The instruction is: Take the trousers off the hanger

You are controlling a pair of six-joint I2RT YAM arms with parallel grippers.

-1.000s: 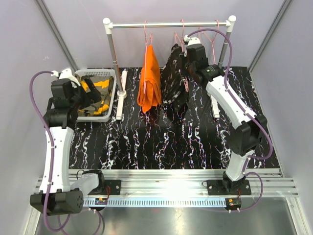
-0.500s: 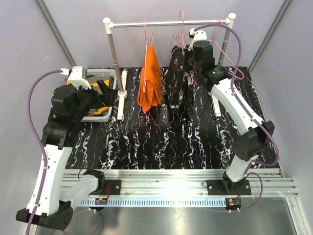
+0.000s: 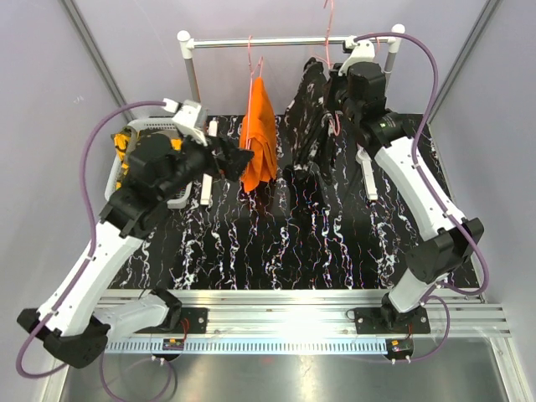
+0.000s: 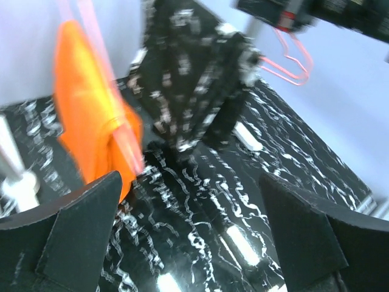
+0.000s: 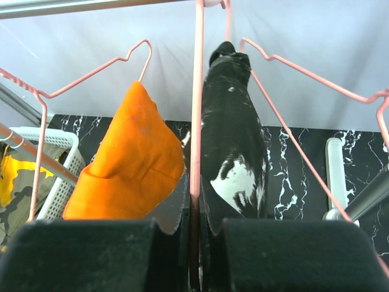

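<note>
The orange trousers [image 3: 255, 138] hang folded on a pink hanger from the rack rod [image 3: 251, 42]. My left gripper [image 3: 232, 159] is open and empty just left of them; in the left wrist view [image 4: 189, 182] the orange trousers [image 4: 91, 134] are at the left. My right gripper [image 3: 337, 96] is shut on the pink hanger wire [image 5: 196, 121] that carries the black speckled trousers [image 3: 306, 126], with its hook lifted above the rod. The black trousers [image 5: 234, 140] hang down above the table. The olive-green and yellow trousers [image 3: 126, 146] lie in the basket, mostly hidden by my left arm.
A white basket [image 3: 159, 126] stands at the back left beside the rack's left post [image 3: 194, 92]. The rack's white feet [image 3: 205, 176] lie on the black marbled table [image 3: 276, 243]. More pink hangers [image 5: 304, 73] hang at the right of the rod.
My left arm has swung from over the basket rightwards to the orange trousers. My right gripper has lifted the hanger with the black trousers higher.
</note>
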